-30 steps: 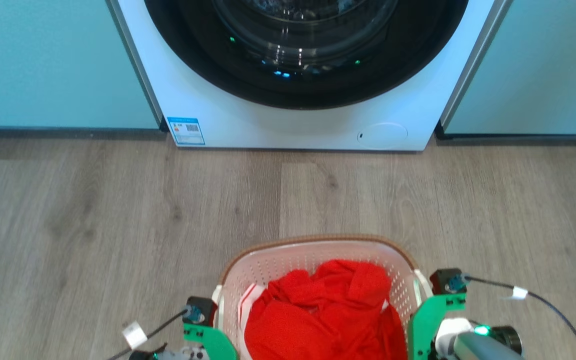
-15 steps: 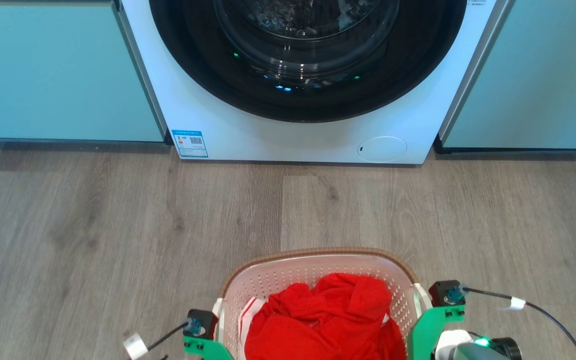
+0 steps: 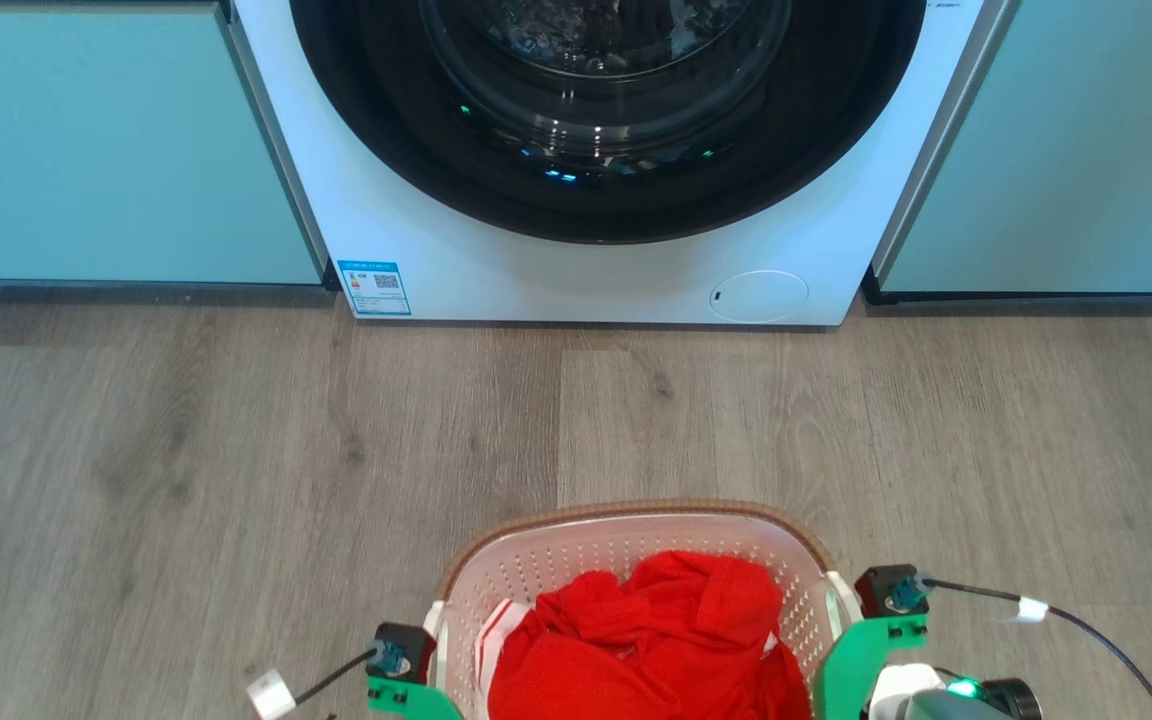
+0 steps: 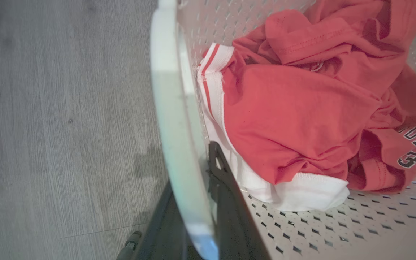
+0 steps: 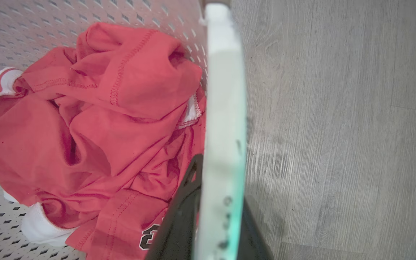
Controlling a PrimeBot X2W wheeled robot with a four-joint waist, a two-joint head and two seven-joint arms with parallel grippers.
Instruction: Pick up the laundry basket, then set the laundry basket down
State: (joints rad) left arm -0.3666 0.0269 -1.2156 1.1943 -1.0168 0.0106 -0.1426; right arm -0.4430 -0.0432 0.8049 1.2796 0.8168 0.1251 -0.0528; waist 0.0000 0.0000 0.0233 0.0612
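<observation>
A grey wood-plank floor (image 3: 236, 450) runs up to a white front-loading washer (image 3: 596, 280) set between teal cabinets (image 3: 86, 150). The washer's dark round door is shut.

The laundry basket (image 3: 636, 508) sits at the bottom middle of the head view, well apart from the washer, with bare floor between them. A crumpled red garment (image 3: 656, 640) with white trim lies inside it.

The left fingers (image 4: 228, 206) are clenched on the basket's left handle (image 4: 173, 119), one finger inside the wall and the other outside it. The right fingers (image 5: 182, 216) pinch the right handle (image 5: 224, 108) in the same way. Both grasps look square, and the rim looks level from above.

So the reach and the two-handed grip are done. The pick-up itself is harder to judge. The wrist views look down past the handles to the floor, where soft shadows fall, which hints that the basket is raised. But its base is hidden in every view, so I cannot tell for sure whether it is clear of the floor.

The set-down is left: lower the basket level, rest its base on the floor, then release both handles.
</observation>
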